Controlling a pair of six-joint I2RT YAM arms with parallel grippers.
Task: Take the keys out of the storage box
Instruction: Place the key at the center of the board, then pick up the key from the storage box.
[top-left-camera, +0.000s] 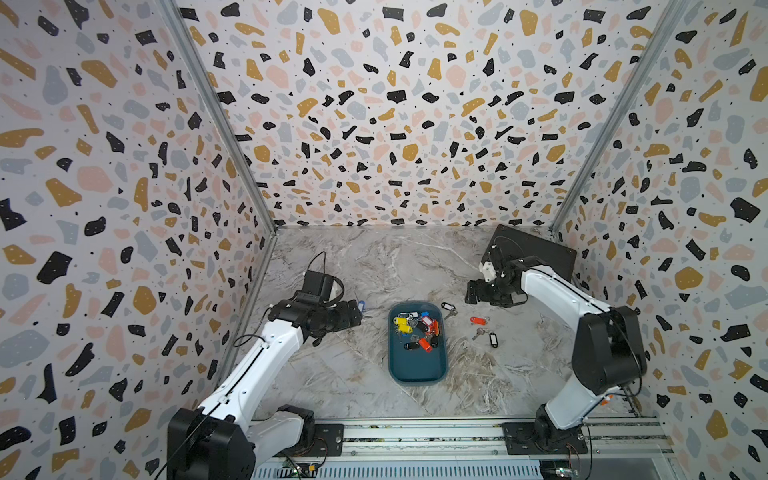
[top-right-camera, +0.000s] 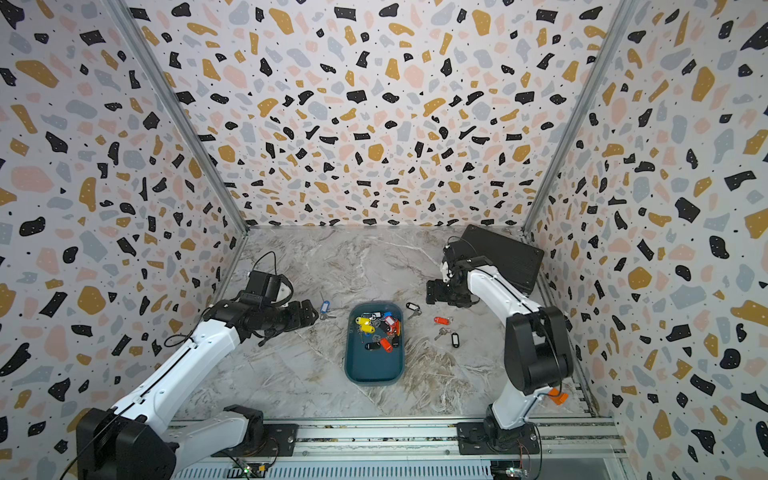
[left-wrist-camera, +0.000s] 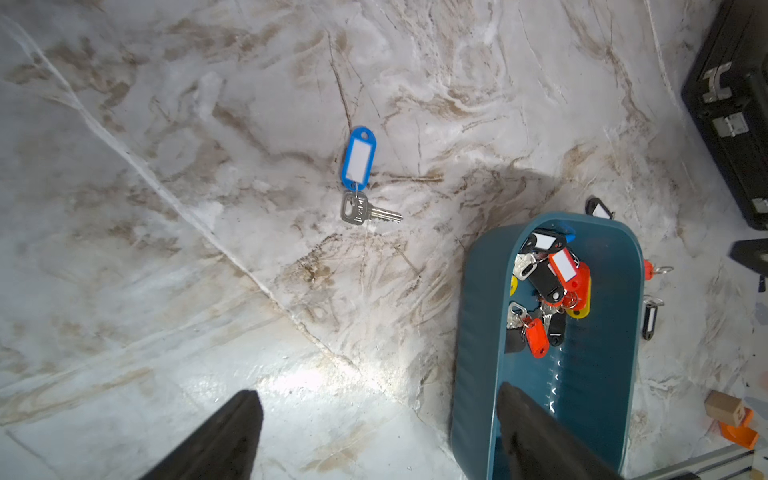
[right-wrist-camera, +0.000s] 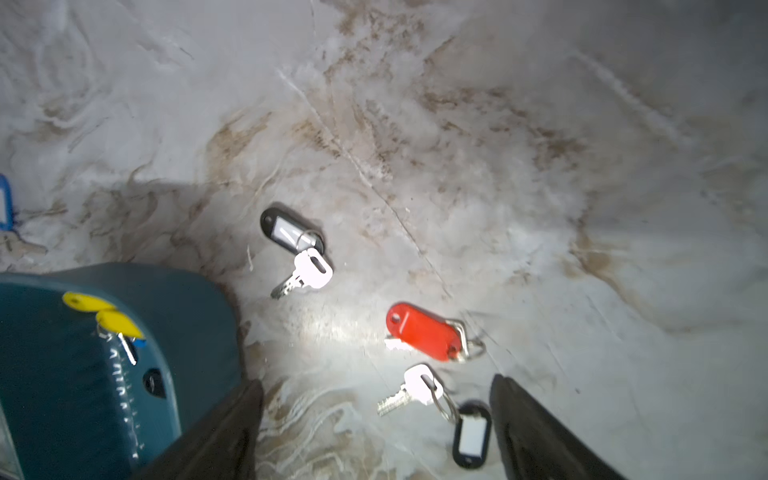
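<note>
Both sets are seen spread wide w/ nothing between them. The left fingers (left-wrist-camera: 224, 436) are held over the counter (left-wrist-camera: 166, 291) beside the storage box (left-wrist-camera: 598, 395). The right fingers (right-wrist-camera: 536, 436) are held above keys laid out on that arm's side.

Most of the keys (top-left-camera: 417, 328) are heaped at the far end of the box, tags & rings overlapping. 4 are out on the counter: a blue-tag key (left-wrist-camera: 357, 158) on the left side, a red-tag key (right-wrist-camera: 424, 331) & 2 black-tag keys (right-wrist-camera: 291, 230) on the right.

Another pick from the heap is judged to be the step in hand. A tag at the heap's edge is best taken, e.g. the orange-red tag (left-wrist-camera: 536, 336) nearest the bare end, pinched across its narrow width. The box wall should be avoided. A slow, straight lift is advised, since rings may be snagged & neighbours dragged up. Release should be made apart from keys already out.

Tag inserts are blank white. Stamping on the blue-tag key's head is too small to be read. No brand is made out on the box or the black case (left-wrist-camera: 731, 104).
</note>
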